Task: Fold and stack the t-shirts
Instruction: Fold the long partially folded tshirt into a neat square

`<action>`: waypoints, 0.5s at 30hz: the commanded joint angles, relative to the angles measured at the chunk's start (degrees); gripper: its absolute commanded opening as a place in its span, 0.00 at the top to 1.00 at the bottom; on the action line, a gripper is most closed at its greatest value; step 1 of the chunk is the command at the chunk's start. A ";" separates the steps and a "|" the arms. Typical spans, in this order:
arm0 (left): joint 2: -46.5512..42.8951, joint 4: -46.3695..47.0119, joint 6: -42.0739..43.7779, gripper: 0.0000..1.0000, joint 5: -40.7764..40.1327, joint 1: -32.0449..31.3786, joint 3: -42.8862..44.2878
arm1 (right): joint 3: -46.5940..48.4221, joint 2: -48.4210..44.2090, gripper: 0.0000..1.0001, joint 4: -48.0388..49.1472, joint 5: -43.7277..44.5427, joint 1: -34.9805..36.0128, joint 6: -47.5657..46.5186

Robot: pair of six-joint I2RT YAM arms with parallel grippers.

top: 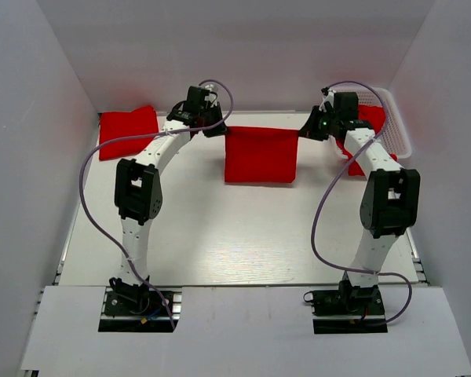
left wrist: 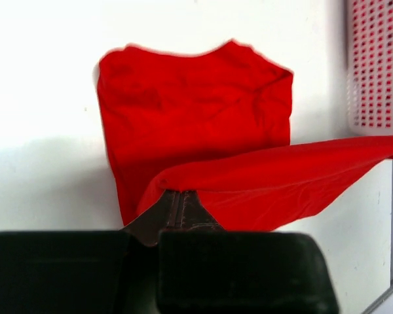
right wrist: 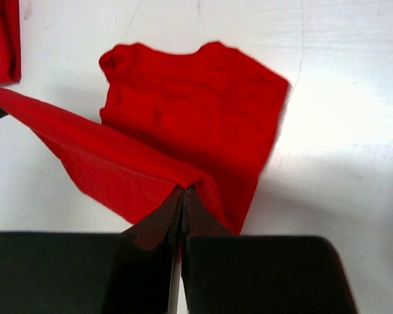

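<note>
Arms from both near-edge bases reach across the table (top: 220, 243) to its far half. There your left gripper (top: 214, 129) and right gripper (top: 307, 130) are each clamped tight on an upper corner of one red t-shirt (top: 259, 161). Its top edge is stretched taut between them, with the long axis running left to right, and the rest falls toward you onto the table. Neither arm is nearer; the garment sits midway.

Judgement: any fold turns on both corners travelling together, toward you over the body.

Wrist views show what the overhead does not: the lower cloth lies rumpled on the surface. Farther off, a folded t-shirt (top: 129, 132) rests far left, and a white basket (top: 399, 129) far right holds more red cloth (top: 371, 118).
</note>
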 commanded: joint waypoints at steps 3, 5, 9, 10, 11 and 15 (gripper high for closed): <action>2.16 9.64 1.27 1.00 4.91 1.70 4.88 | 8.27 4.61 1.00 1.60 -0.82 -1.63 0.47; 4.44 12.09 1.27 1.00 7.36 2.22 5.43 | 8.81 6.11 1.00 1.68 -0.65 -1.72 0.82; 6.47 15.71 1.27 1.00 8.69 2.23 7.35 | 9.07 7.78 1.00 2.91 -1.00 -2.16 0.30; 7.34 16.40 0.66 1.00 8.17 2.75 7.36 | 9.94 8.65 1.00 3.35 -0.91 -2.16 0.21; 7.35 16.93 0.65 1.00 8.16 2.76 7.88 | 10.47 9.18 1.00 3.53 -1.17 -2.33 0.03; 9.81 18.86 0.13 1.00 8.16 3.37 8.50 | 17.14 14.72 1.00 1.25 -3.90 -2.51 -0.85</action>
